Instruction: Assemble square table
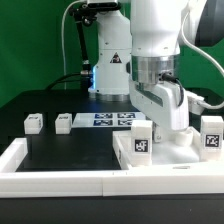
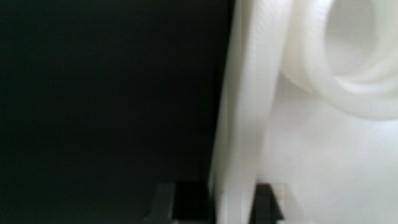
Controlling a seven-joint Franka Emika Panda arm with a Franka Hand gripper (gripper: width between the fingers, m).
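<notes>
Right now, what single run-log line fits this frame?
gripper: shut on square tabletop edge | two legs: loose beside marker board | two tagged legs: upright in tabletop corners

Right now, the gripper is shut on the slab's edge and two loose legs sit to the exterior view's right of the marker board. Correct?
No. The two loose legs sit to the exterior view's left of the marker board, as that view shows; the gripper is shut on the edge of the slab.
</notes>
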